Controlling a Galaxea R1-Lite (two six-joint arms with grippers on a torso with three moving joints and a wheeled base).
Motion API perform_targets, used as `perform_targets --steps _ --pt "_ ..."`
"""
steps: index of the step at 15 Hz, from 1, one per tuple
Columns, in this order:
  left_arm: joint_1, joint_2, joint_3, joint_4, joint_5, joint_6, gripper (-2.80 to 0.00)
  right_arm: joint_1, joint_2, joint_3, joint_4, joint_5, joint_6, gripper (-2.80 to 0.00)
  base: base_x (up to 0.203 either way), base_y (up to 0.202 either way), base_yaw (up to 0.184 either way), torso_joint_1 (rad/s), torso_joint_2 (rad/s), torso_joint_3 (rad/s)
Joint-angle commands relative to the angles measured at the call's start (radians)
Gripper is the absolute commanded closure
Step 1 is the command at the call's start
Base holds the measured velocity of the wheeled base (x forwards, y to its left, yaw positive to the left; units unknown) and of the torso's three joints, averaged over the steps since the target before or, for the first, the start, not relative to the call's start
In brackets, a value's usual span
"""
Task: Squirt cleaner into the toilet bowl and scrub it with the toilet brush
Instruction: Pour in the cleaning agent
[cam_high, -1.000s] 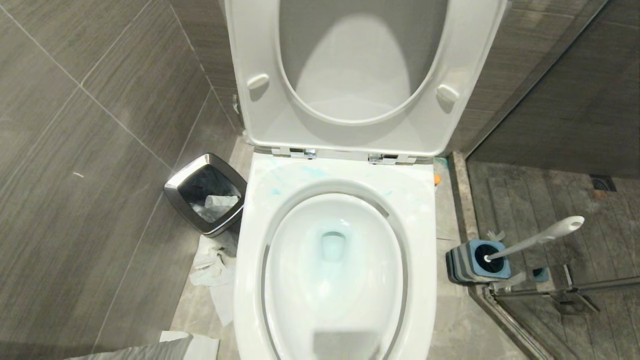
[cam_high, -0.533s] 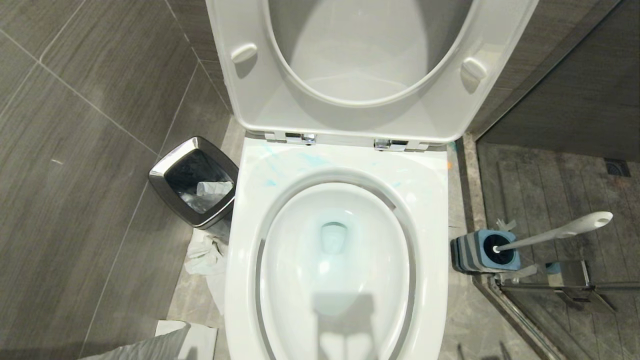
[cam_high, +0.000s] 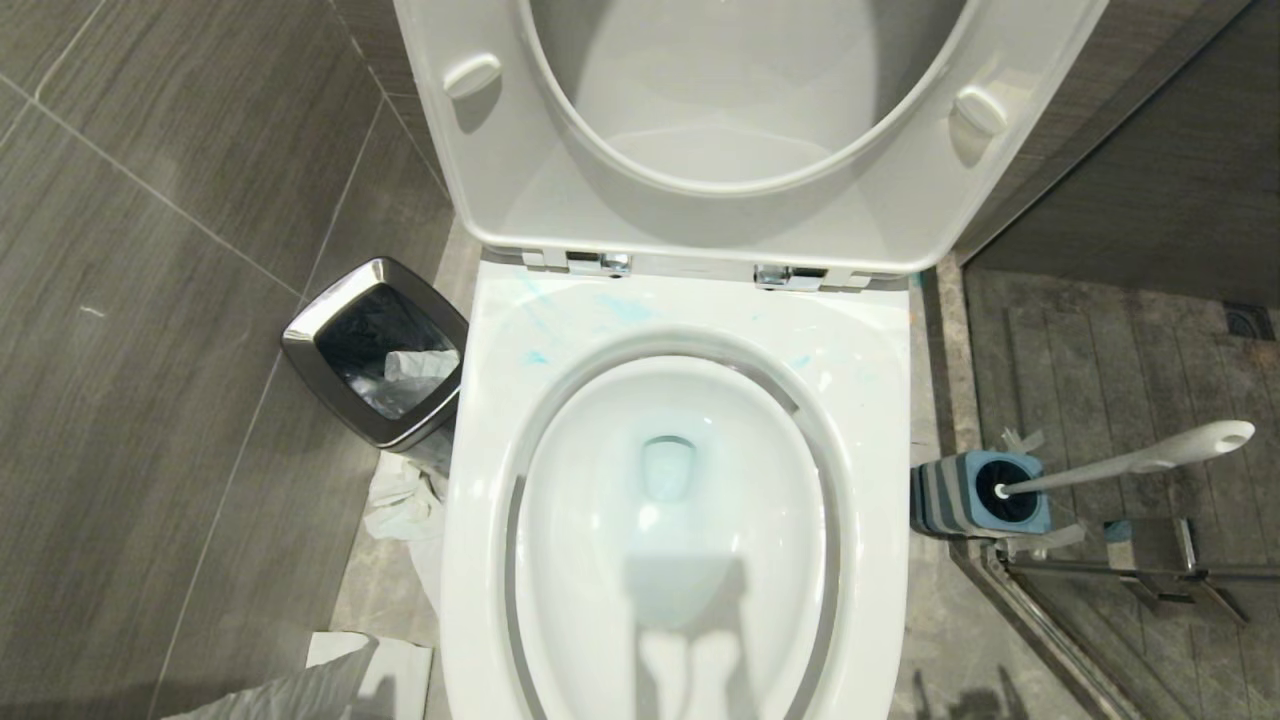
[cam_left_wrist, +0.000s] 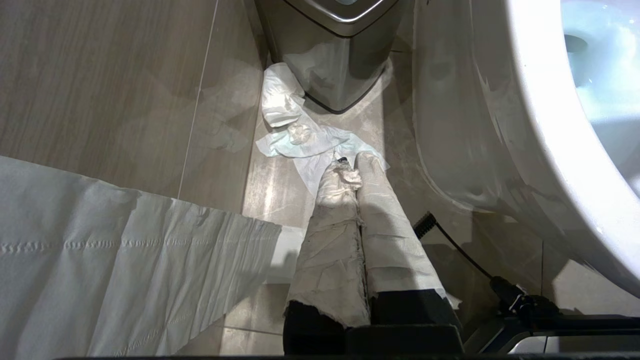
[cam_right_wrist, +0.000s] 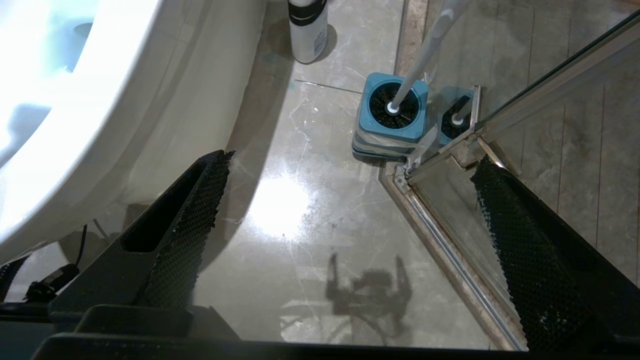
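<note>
The toilet bowl (cam_high: 675, 520) stands open, seat and lid raised, turquoise cleaner (cam_high: 625, 308) streaking its rear rim. The toilet brush (cam_high: 1130, 465) leans in its blue holder (cam_high: 975, 495) on the floor to the right. The left gripper (cam_left_wrist: 350, 175), paper-wrapped, is pressed closed beside the bin (cam_left_wrist: 332, 50); the right gripper (cam_right_wrist: 345, 200) gapes wide above the floor, empty.

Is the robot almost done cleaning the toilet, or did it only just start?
Only partly. Blue cleaner already streaks the toilet bowl, so squirting looks done. Nothing is in hand: the toilet brush sits in its holder, the right gripper hangs open above the floor, the left gripper is shut. Scrubbing is left.
</note>
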Motion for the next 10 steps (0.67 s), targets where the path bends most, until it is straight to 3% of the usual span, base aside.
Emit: perform_targets --steps 1,10 --pt "0.000 0.000 0.008 0.000 0.001 -0.001 0.00 0.000 -0.001 0.011 0.000 0.001 -0.001 -2.80 0.000 0.000 0.000 0.000 0.00 0.000" --pt "0.000 0.000 0.008 0.000 0.001 -0.001 0.00 0.001 0.040 0.010 0.002 0.003 -0.005 -2.80 0.000 0.000 0.000 0.000 0.00 0.000"
